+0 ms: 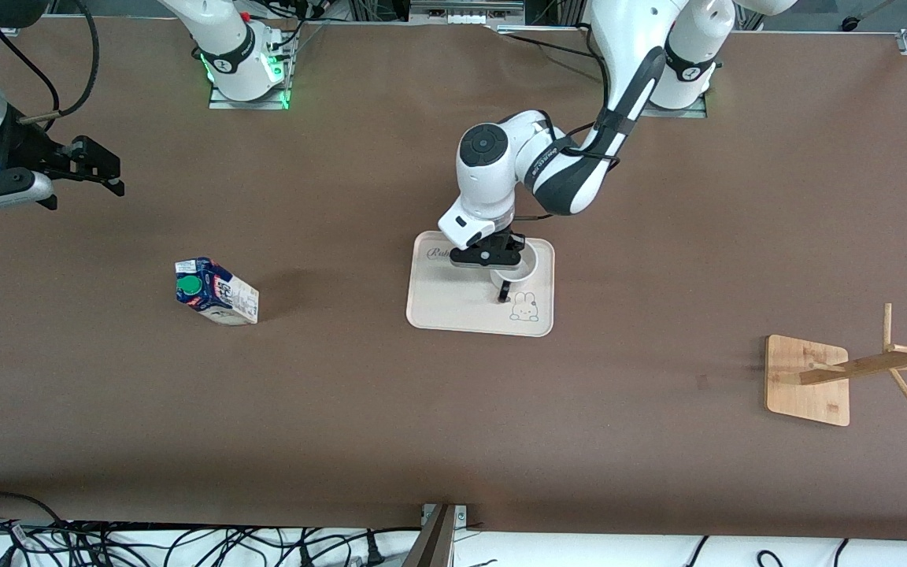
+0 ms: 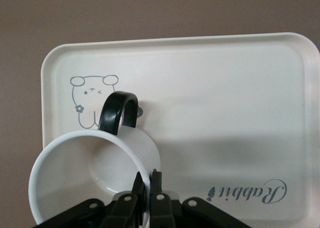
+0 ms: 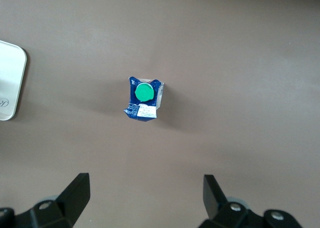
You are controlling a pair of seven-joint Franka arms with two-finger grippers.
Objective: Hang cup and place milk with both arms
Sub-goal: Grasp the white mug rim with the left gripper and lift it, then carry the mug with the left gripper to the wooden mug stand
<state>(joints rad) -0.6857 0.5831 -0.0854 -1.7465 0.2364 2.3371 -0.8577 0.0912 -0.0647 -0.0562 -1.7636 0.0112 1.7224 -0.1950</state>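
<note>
Two items for you: cup, rigid, light, chippable, pinched at its rim wall by left gripper on tray; milk, light, crushable, not yet under wide-open right gripper; grasp sides.

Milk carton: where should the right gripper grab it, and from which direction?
From straight above, the open right gripper closing on the flat side walls of the upright blue-and-white gable-top milk carton, below its round green cap. Flat parallel sides suit the two fingers; the sloped top doesn't.
</note>
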